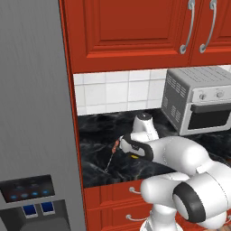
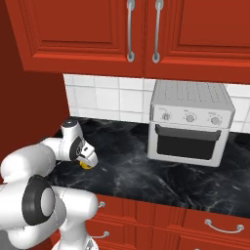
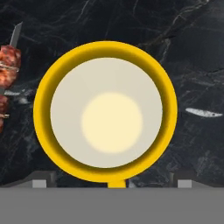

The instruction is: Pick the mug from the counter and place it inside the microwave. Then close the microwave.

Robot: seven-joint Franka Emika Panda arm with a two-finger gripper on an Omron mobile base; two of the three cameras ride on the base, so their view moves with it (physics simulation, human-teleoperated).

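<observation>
The yellow mug (image 3: pixel 107 111) stands upright on the black marbled counter (image 3: pixel 192 52), seen from straight above with its pale inside showing. My gripper (image 3: pixel 112 183) hangs open over it, one fingertip on either side of the rim, touching nothing. From the base cameras only a sliver of the mug (image 1: pixel 134 156) (image 2: pixel 85 165) peeks out under the hand, with the gripper (image 1: pixel 131 151) (image 2: pixel 88 158) pointing down at the counter's (image 1: pixel 99 131) left end. The microwave is out of view.
A meat skewer (image 1: pixel 113 153) (image 3: pixel 6 70) lies just left of the mug. A silver toaster oven (image 1: pixel 198 99) (image 2: pixel 188 122) stands at the back right. A tall grey appliance (image 1: pixel 31 113) with a dark blue-lit panel walls off the left. Red cabinets (image 2: pixel 132 34) hang overhead.
</observation>
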